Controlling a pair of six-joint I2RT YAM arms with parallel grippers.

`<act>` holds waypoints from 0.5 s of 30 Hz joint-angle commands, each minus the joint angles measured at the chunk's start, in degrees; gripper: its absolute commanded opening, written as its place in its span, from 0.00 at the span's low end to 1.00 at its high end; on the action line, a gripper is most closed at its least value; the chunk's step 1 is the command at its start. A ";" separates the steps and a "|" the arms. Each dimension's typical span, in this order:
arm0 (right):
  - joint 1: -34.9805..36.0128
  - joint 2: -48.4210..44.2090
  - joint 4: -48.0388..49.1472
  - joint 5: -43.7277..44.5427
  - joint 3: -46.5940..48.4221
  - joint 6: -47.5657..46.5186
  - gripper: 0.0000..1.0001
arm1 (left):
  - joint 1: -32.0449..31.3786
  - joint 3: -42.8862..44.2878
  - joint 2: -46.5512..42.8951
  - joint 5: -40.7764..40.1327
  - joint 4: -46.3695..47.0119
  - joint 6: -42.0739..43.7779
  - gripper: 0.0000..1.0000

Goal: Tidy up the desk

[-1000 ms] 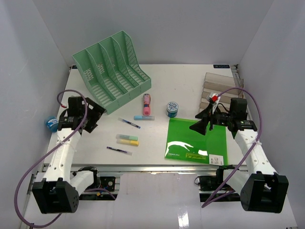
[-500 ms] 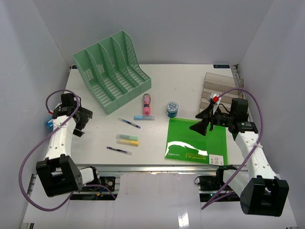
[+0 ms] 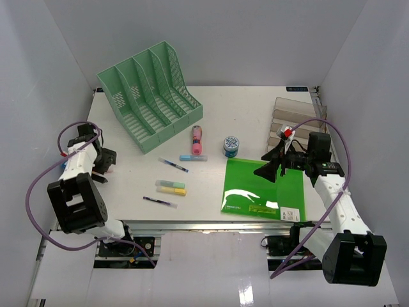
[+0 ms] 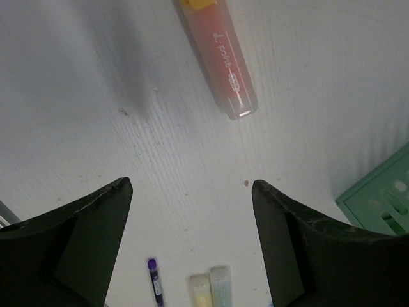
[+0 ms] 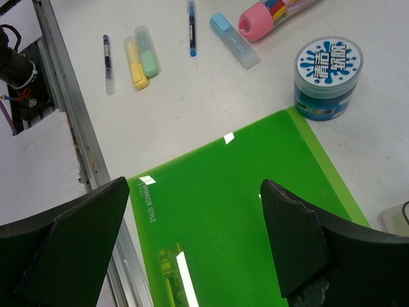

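Desk fills the overhead view and lies under both grippers. Green four-slot file rack at its 11 o'clock. Green folder at 5. Tiered tray at 2, contents unclear. Lidded blue tub near centre. Pink tube holds coloured pens.

Left gripper, at the 9 o'clock edge: jaws wide, gripping nothing, bare desk below, orange highlighter at its 12. Right gripper, at 3: jaws wide, gripping nothing, over the folder.

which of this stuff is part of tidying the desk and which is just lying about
Part of the job: desk, green file rack, tiered tray, green folder, blue jar, pink pencil case, blue pen, purple pen, yellow and green highlighters, light blue highlighter, orange highlighter.

Just there: purple cables, electronics under the front rail.
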 commanded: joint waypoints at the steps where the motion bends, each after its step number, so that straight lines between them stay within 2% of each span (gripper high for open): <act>1: -0.39 1.16 0.58 0.13 -0.88 -0.59 0.90 | 3.44 1.51 2.09 -0.17 3.01 2.43 0.86; 9: -1.38 3.67 0.58 1.83 -0.88 -1.25 0.90 | 8.11 4.28 7.81 2.72 7.46 7.05 0.86; 15: -3.53 4.93 0.61 1.28 -1.00 -1.31 0.90 | 10.39 6.33 14.40 4.40 8.15 7.00 0.81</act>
